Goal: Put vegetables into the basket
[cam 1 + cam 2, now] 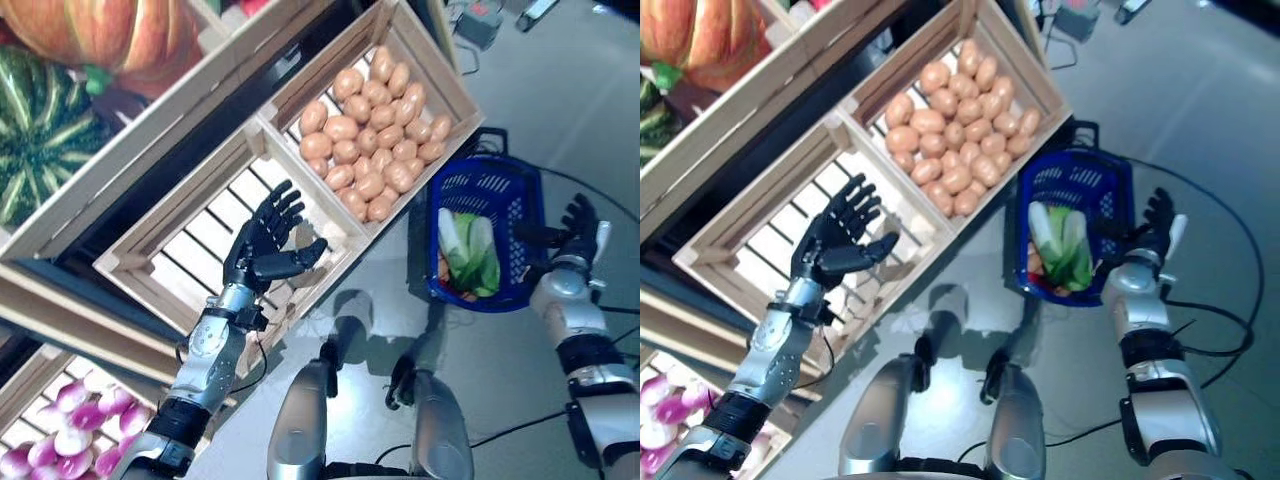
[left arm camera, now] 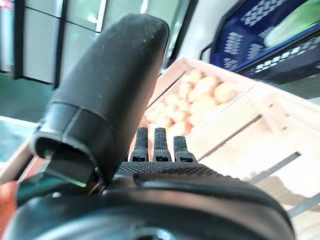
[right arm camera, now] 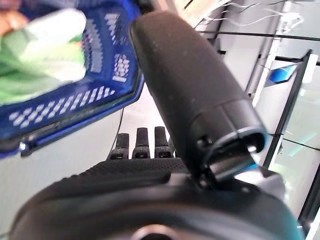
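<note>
**Left hand empty over slatted crate, basket standing at right**

Left hand (image 1: 268,245) raised mid-left of frame, fingers (image 1: 283,205) spread and straight, thumb out, nothing in the palm. Hovering above the empty crate (image 1: 170,255) of bare wooden slats, just left of the divider to the potato crate (image 1: 420,55). Potatoes (image 1: 370,130) heaped in that upper-centre compartment, not touched.

Blue basket (image 1: 500,185) at centre-right, standing beside the crate, grey floor (image 1: 560,90) around it. Already inside: leafy greens (image 1: 468,255) with white stalks, plus something orange under them, possibly a carrot, too hidden to be sure. Right hand (image 1: 578,222) at the basket's right edge, open and not holding it; fingers only partly seen in the head views, and the right wrist view shows thumb and straight finger backs beside the basket wall without showing a clasp.

Also in frame: pumpkin (image 1: 110,35) and striped green squash (image 1: 45,125) upper left on the shelf above, purple-white turnips (image 1: 65,420) in a bin at lower left.

Step judged: between picks, reaching for the next vegetable, task partly done. Next move likely calls for swinging the left hand up and right across the divider onto the potato pile, closing round one, then carrying it over the basket opening.
</note>
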{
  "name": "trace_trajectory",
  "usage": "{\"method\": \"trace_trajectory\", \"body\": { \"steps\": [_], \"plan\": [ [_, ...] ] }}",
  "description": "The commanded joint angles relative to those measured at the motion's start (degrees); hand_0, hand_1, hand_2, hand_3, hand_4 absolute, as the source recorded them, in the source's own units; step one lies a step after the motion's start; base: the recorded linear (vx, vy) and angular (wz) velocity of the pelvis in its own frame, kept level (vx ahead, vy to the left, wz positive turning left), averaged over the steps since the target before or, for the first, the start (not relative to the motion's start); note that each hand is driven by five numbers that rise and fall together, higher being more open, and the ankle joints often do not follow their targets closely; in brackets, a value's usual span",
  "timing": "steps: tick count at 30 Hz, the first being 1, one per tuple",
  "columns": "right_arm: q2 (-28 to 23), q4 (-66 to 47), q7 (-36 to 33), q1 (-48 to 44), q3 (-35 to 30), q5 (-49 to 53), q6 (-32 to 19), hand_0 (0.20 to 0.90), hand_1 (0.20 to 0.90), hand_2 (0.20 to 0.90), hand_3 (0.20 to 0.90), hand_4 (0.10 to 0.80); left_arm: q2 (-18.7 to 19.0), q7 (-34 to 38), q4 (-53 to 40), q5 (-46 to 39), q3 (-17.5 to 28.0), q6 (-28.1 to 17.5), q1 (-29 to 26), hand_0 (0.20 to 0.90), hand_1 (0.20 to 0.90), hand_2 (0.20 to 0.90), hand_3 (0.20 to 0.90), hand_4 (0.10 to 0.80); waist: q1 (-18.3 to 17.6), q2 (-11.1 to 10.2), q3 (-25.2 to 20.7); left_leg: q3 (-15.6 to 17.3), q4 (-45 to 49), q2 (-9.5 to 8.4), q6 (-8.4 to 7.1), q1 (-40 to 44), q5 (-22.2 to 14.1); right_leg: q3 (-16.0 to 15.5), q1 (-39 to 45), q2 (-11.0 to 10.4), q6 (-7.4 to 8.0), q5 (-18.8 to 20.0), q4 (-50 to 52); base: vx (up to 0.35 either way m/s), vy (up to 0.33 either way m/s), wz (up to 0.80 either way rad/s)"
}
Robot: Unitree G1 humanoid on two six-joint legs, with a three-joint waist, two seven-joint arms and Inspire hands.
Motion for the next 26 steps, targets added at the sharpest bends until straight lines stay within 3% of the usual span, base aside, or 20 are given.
{"method": "trace_trajectory", "body": {
  "steps": [1,10,20,26],
  "plan": [
    [1.9,-2.32,3.04,6.24,-0.6,-0.71,-7.84,0.9,0.9,0.9,0.9,0.8,-1.84,-1.58,-0.64,4.13,0.11,-1.38,4.42,0.9,0.9,0.9,0.9,0.8,-0.75,-1.86,-13.95,1.31,-8.51,-0.98,1.31,8.41,-1.86,0.76,10.72,1.93,-1.91,5.09,-15.09,0.146,0.058,-0.17],
    [14.87,-7.75,8.28,21.24,2.6,2.19,-11.83,0.9,0.9,0.9,0.9,0.8,-6.89,0.84,10.14,12.9,-2.07,2.18,10.27,0.9,0.9,0.9,0.9,0.8,-3.37,-1.6,-20.02,3.77,-23.16,-1.6,1.63,19.15,2.2,3.68,18.52,4.08,-0.14,10.24,-26.91,0.053,0.062,-0.13],
    [20.43,-10.12,15.56,29.25,10.1,0.91,-8.63,0.9,0.9,0.9,0.9,0.8,-11.97,0.78,22.17,20.45,-3.56,5.0,11.48,0.9,0.9,0.9,0.9,0.8,-6.5,-1.23,-21.29,4.94,-27.27,-2.29,1.67,21.22,3.26,4.82,19.96,4.85,0.9,12.0,-30.68,-0.016,0.017,-0.07],
    [22.48,-5.52,16.29,30.92,14.38,1.01,-6.07,0.9,0.9,0.9,0.9,0.8,-13.8,0.83,23.07,20.68,-5.97,3.88,10.87,0.9,0.9,0.9,0.9,0.8,-6.99,-0.81,-20.51,4.97,-27.27,-2.29,2.06,21.23,3.07,5.27,19.91,5.02,0.67,11.38,-30.31,-0.009,0.013,-0.04]
  ]
}}
